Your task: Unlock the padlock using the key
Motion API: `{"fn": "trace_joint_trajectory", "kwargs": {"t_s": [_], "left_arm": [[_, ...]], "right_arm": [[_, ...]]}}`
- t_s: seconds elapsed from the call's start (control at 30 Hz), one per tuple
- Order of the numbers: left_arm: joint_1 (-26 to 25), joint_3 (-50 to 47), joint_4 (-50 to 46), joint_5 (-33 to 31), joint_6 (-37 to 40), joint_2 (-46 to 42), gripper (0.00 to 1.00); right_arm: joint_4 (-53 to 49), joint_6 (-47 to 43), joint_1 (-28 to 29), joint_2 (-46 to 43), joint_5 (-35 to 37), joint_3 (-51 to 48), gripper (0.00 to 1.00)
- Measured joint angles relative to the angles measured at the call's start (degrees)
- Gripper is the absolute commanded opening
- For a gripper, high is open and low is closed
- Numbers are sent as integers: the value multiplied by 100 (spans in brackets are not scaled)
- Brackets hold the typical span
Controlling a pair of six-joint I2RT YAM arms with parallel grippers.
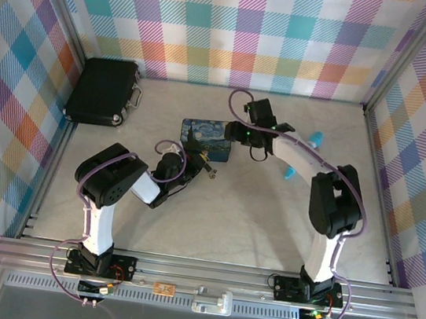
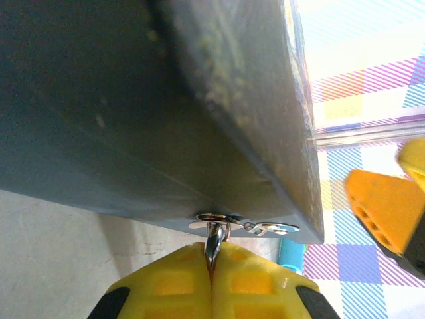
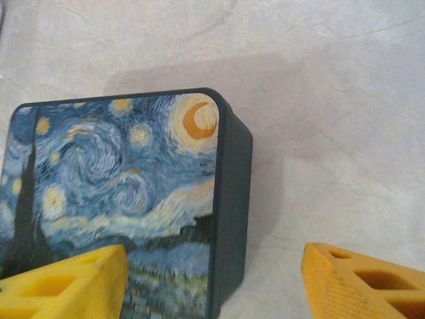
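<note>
Left wrist view, bottom centre: left hand [image 2: 211,266] clamped tight on the key [image 2: 212,239], at the edge of the tin [image 2: 199,133]. Right wrist view instead: right hand [image 3: 212,286] spread wide over the painted lid [image 3: 119,179].

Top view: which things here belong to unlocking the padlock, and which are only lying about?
Job: key, probably, the silver piece pinched in the left gripper; open right gripper above the blue tin.
Lying about: black case; blue-tipped stick.
</note>
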Motion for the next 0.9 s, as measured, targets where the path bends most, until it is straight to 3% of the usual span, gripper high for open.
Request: {"fn": "trace_joint_trajectory", "kwargs": {"t_s": [0.23, 0.53, 0.9], "left_arm": [[0, -17, 153, -289, -44, 68, 0], [-48, -35, 933, -901, -501, 492, 0], [-120, -203, 1123, -1864, -922, 485, 0]], "right_arm": [[197, 590, 46, 472, -7, 39, 70], [931, 1473, 63, 304, 120, -544, 67], [1340, 1976, 151, 208, 118, -861, 67]]}}
